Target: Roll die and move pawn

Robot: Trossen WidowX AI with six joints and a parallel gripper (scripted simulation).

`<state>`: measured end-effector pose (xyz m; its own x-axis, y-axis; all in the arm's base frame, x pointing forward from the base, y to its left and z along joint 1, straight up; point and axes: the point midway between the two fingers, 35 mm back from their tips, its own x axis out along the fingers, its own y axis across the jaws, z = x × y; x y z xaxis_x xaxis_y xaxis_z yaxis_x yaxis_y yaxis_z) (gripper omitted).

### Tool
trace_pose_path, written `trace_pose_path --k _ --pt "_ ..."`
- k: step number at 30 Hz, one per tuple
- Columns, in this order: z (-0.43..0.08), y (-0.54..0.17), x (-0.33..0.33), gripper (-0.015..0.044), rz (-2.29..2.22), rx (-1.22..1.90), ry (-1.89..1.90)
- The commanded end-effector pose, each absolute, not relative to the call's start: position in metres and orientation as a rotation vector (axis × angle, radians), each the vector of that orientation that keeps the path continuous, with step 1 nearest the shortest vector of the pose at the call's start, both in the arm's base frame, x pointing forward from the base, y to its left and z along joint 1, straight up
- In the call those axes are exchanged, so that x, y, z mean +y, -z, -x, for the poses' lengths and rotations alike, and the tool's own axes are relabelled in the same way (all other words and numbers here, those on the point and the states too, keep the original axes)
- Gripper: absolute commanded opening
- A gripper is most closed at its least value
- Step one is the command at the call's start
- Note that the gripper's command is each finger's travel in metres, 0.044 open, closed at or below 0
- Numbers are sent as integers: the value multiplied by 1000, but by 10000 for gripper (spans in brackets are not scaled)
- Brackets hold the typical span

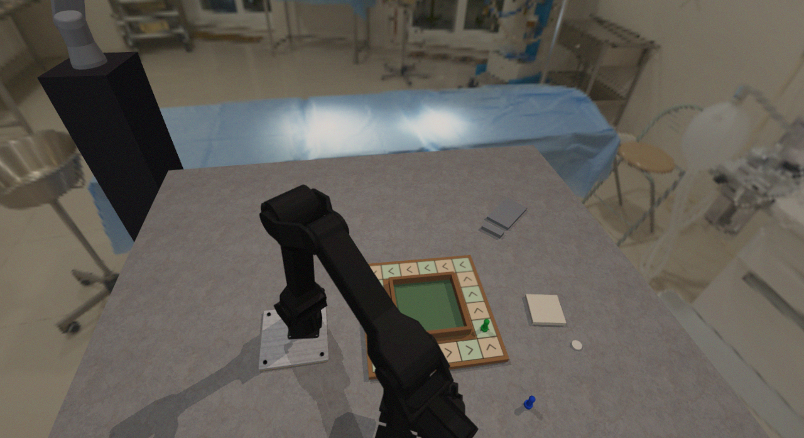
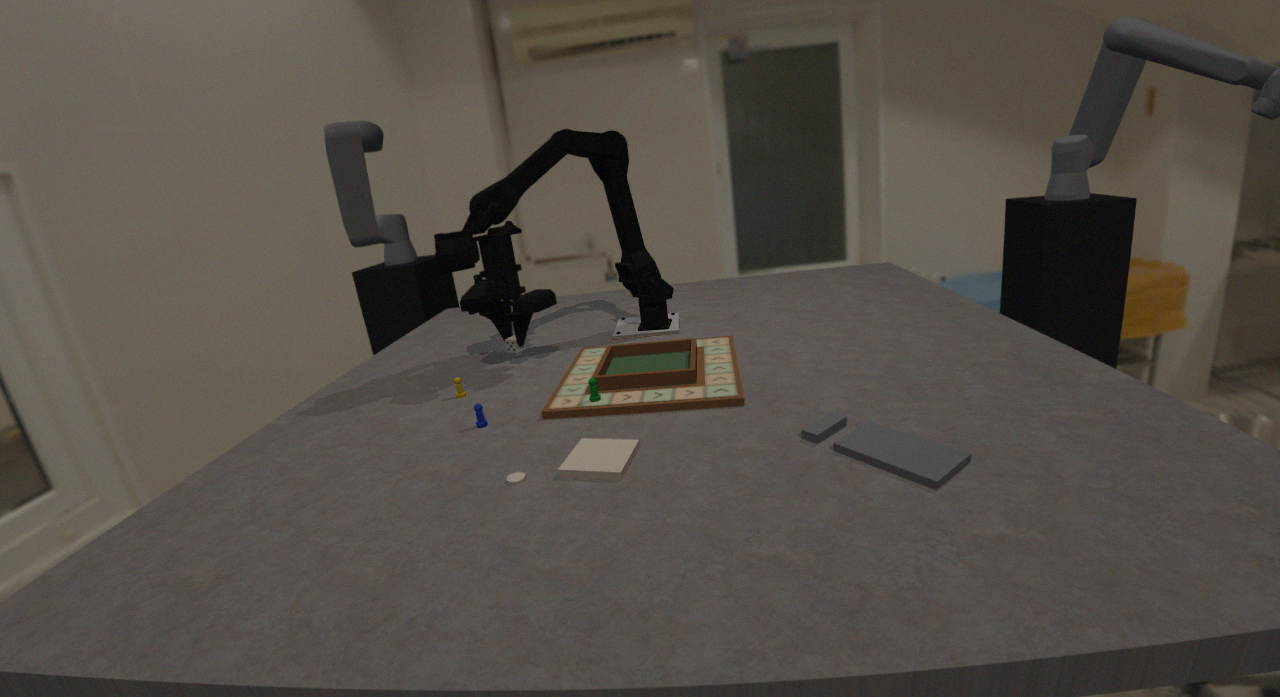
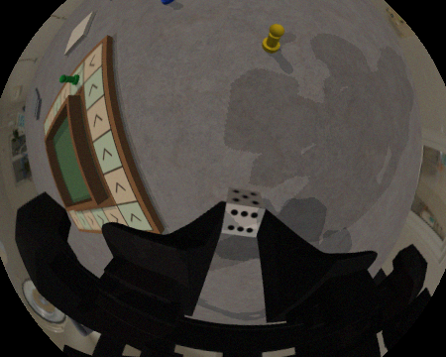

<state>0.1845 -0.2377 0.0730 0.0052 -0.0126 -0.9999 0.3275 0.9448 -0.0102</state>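
My gripper [image 2: 512, 341] [image 3: 241, 209] is shut on the white die [image 2: 511, 345] [image 3: 242, 221], just above the table; its fingertips are out of the top view. The wrist view shows five pips on the die's far face and six on the face toward the camera. The board [image 1: 490, 347] [image 2: 644, 410] [image 3: 107, 154] lies flat beside the arm's base. Its tray [image 1: 429, 306] [image 2: 648, 377] [image 3: 69, 161] is empty. The green pawn [image 1: 485, 325] [image 2: 594, 390] [image 3: 70, 79] stands upright on a green square, one past the near right corner in the top view.
A yellow pawn [image 2: 460, 388] [image 3: 272, 44] and a blue pawn [image 1: 529, 402] [image 2: 480, 416] stand off the board. A cream square block [image 1: 545, 309] [image 2: 599, 457], a white disc [image 1: 576, 345] [image 2: 515, 478] and two grey slabs [image 1: 506, 212] [image 2: 902, 452] lie beyond the board.
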Motion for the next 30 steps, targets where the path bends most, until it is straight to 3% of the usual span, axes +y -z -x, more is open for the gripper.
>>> trace_pose_path --k 1,15,30 --pt "-188 -95 -239 0 -252 1540 272" --pt "-186 -162 -235 0 -252 1540 272" --pt "-223 -155 -193 0 -192 1544 207"
